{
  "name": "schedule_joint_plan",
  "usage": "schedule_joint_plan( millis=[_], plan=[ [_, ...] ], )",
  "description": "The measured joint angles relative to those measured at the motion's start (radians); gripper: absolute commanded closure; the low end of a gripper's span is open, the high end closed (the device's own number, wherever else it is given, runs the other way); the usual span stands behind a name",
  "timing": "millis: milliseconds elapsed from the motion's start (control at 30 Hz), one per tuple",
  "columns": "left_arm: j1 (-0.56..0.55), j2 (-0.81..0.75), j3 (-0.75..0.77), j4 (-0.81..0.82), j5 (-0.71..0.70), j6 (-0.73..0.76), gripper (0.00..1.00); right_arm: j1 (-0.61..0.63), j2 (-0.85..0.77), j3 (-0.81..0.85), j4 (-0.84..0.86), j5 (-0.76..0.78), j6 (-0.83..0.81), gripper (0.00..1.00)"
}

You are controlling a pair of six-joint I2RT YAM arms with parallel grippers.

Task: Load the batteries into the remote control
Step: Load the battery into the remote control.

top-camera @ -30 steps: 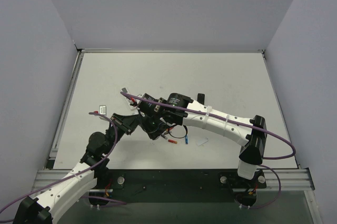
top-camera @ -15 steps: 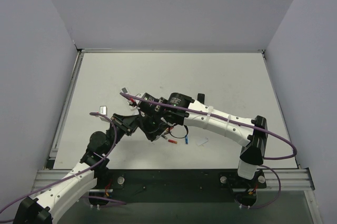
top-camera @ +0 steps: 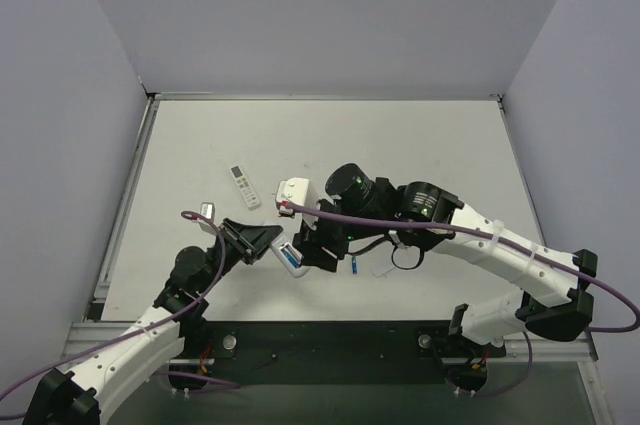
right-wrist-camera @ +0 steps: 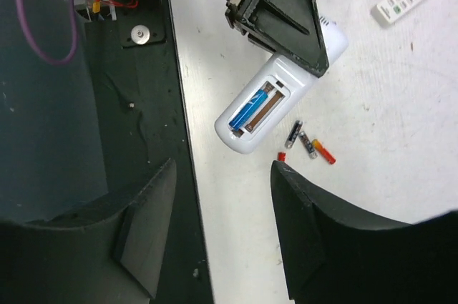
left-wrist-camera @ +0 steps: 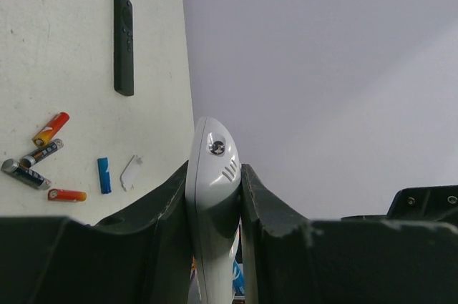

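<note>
Top external view: we can see the right arm (top-camera: 470, 235) has lifted, and the right gripper (right-wrist-camera: 222, 168) is now spread apart and empty. The left gripper (top-camera: 262, 242) stays clamped on the remote control (right-wrist-camera: 275, 107), recess up. One blue battery (right-wrist-camera: 249, 112) is seated and the other bay is bare. We reckon the second blue cell (top-camera: 355, 265), at the remote's 3 o'clock, goes next.

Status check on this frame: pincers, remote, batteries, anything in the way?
Left pincer shut on remote control, recess exposed. Right pincer open, empty. One blue battery seated, second slot empty; other blue battery on table beside battery cover. Slot unobstructed.
</note>
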Motion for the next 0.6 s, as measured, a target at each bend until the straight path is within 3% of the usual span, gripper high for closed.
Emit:
schedule_joint_plan(
  millis=[167,300,600],
  plan=[
    [-0.002,0.029,0.000,-0.011,0.047,-0.005,1.00,-0.033,-0.063,-0.132,0.087,-0.118,-0.193,0.49],
    [-0.002,0.047,0.002,-0.016,0.076,-0.005,1.00,-0.039,-0.068,-0.242,0.137,-0.198,-0.336,0.55],
    [-0.002,0.062,0.038,-0.021,0.120,-0.003,1.00,-0.040,-0.030,-0.271,0.196,-0.271,-0.479,0.61]
  ],
)
